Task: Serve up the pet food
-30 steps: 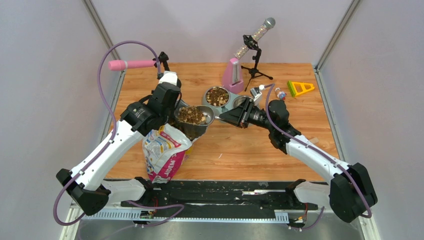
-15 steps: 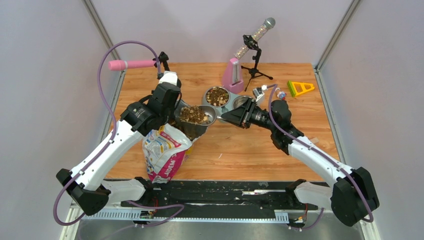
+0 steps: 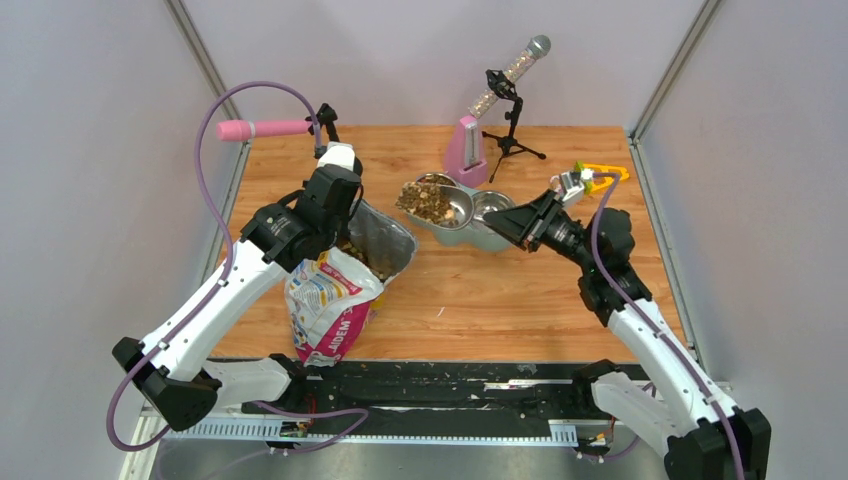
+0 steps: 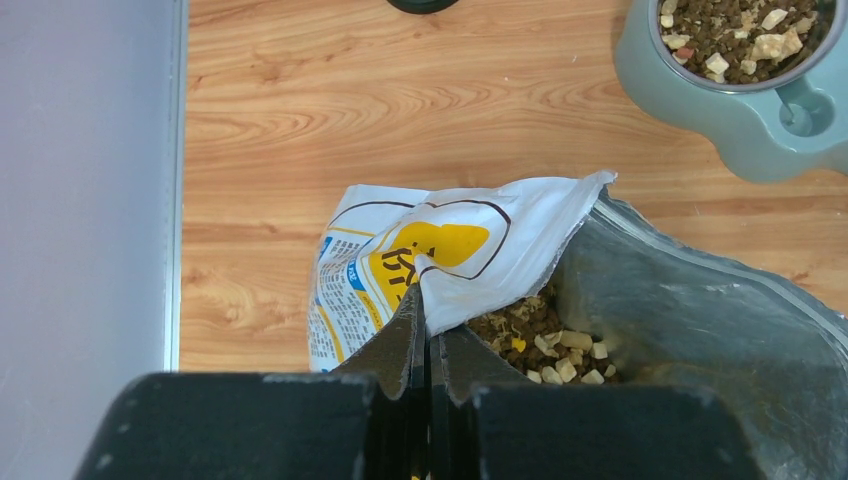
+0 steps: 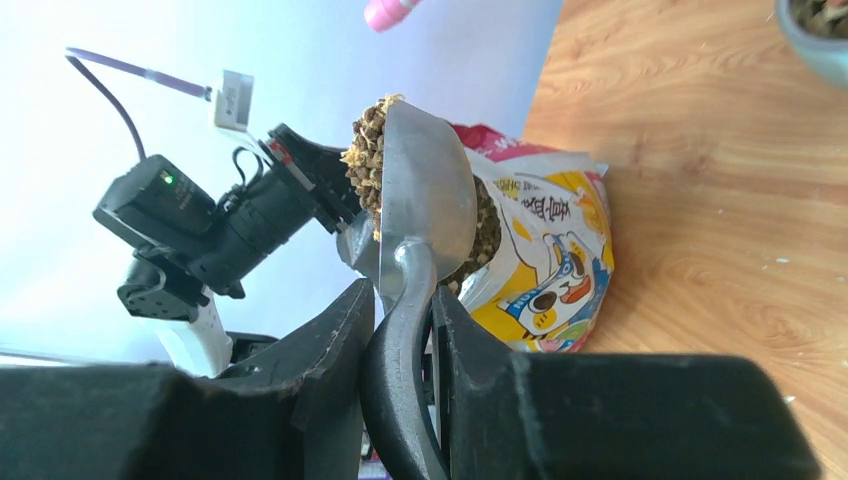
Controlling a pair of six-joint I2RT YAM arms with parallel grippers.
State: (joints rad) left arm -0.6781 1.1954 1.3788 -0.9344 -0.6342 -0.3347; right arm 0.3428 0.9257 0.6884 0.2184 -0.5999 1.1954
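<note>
Straining to see the bowl (image 3: pixel 452 232) under my scoop (image 5: pixel 425 190), pet food (image 5: pixel 365 160) heaped ahead of right gripper (image 5: pixel 400 310) clamping its handle, left gripper (image 4: pixel 428 340) pinching bag (image 4: pixel 470 250).

Readable only in part: white capitals "ADEM", running sideways on the white, pink and yellow printed plastic bag (image 3: pixel 330 300), on the crumpled panel hanging below the left gripper (image 4: pixel 428 315), towards its wrist. Just past that gripper's fingertips, in the left wrist view, a yellow patch with dark brown strokes of a sign, cut off by a fold, not legible; to their left, small blue label boxes, print too fine to read. Behind the silver metal scoop (image 5: pixel 425 180), dark lettering above a cartoon dog on the same bag, blurred, unreadable
</note>
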